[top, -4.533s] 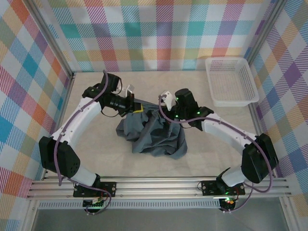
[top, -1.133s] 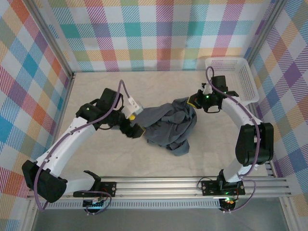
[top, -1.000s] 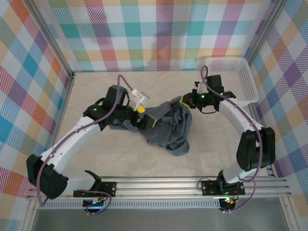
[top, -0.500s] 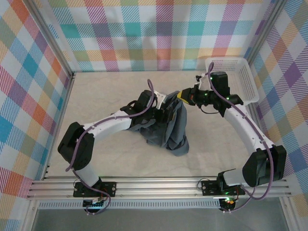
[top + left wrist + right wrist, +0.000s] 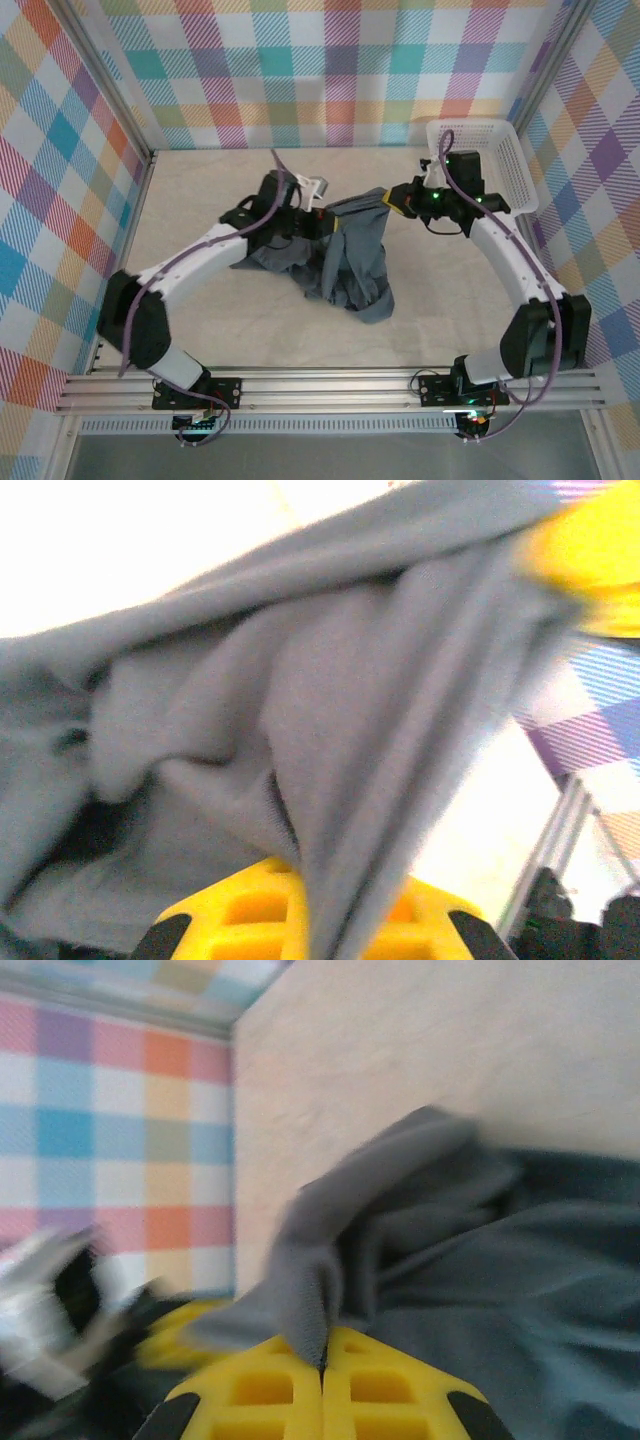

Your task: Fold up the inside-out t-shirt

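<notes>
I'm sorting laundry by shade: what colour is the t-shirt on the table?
Plain dark slate grey, no print. The t-shirt shows best in the top external view.

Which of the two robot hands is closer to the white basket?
The right gripper: it pinches the t-shirt on the side towards the white basket, while the left gripper grips the cloth farther from it.

There is one grey t-shirt. There is one white basket. There are two robot arms, the left arm and the right arm. Each arm has one end effector, so that makes two: the left end effector and the right end effector. There is one worktop under them all. Three checked walls stand around it, one at each side and one at the back.
</notes>
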Action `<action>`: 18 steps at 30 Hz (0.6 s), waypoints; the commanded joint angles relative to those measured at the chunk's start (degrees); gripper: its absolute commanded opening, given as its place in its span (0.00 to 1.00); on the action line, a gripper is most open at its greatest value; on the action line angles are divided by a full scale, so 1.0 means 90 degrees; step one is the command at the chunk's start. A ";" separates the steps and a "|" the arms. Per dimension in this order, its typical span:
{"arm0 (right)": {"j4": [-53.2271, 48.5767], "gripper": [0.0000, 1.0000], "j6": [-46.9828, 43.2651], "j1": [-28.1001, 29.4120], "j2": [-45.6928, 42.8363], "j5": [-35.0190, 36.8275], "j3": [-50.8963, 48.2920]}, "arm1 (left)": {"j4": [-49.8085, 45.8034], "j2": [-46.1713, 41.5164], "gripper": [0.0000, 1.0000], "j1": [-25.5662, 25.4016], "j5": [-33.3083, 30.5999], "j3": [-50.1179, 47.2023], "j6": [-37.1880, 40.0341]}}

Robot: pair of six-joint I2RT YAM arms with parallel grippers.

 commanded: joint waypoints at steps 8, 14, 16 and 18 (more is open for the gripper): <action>-0.0721 0.27 -0.1539 -0.0130 0.0598 0.1477 -0.0237 | -0.1271 -0.1727 0.00 0.0058 0.0387 0.0094 -0.0018; -0.0585 0.56 -0.0935 0.0228 -0.1252 0.1202 -0.0907 | -0.1196 -0.1234 0.00 0.0057 0.0512 0.0209 -0.0097; 0.0093 0.57 0.0311 0.0686 -0.1745 0.0861 -0.1325 | -0.1111 -0.1119 0.00 0.0057 0.0548 0.0231 -0.0121; 0.1050 0.60 0.1627 0.1497 -0.1895 0.0745 -0.1620 | -0.1075 -0.1027 0.00 0.0057 0.0561 0.0247 -0.0121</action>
